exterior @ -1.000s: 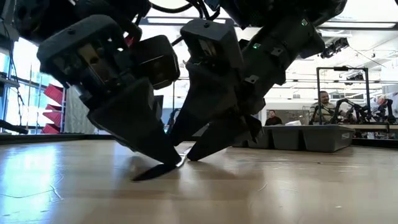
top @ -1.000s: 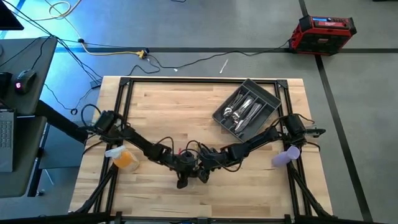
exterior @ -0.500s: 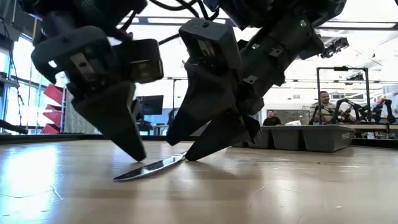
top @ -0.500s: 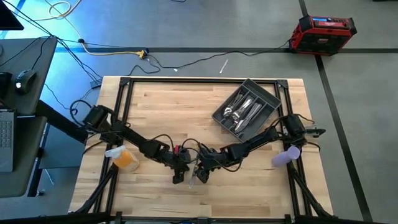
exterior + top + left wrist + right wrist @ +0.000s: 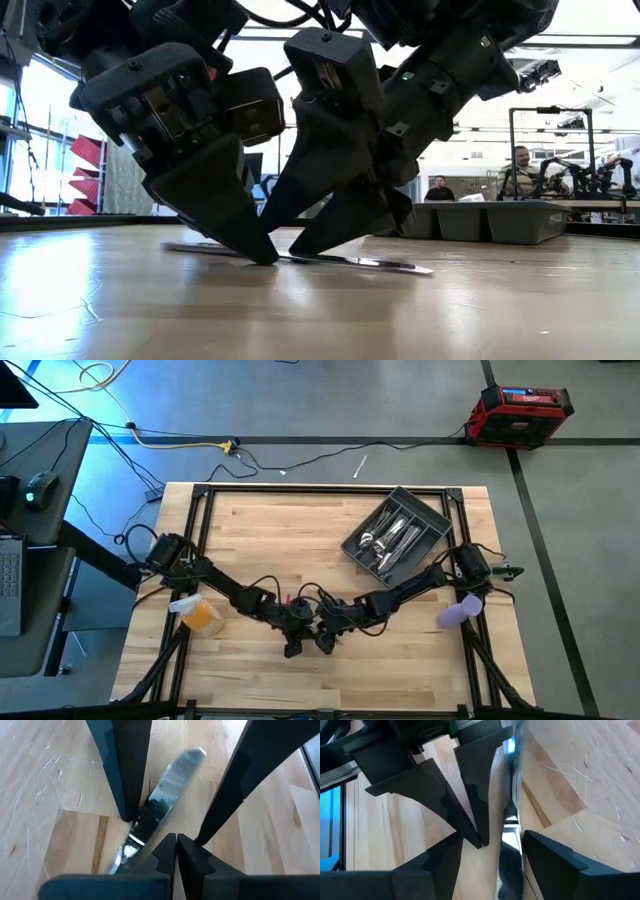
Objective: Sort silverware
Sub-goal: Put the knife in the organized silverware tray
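We count two arms, each ending in one hand, the left hand and the right hand, both low over the worktop near its front middle. One knife lies flat on the wood beneath them, and one grey tray holds more silverware, too crowded for us to count piece by piece. We also see one orange cup by the left edge, one pale purple cup by the right, and two seated people in the room behind.
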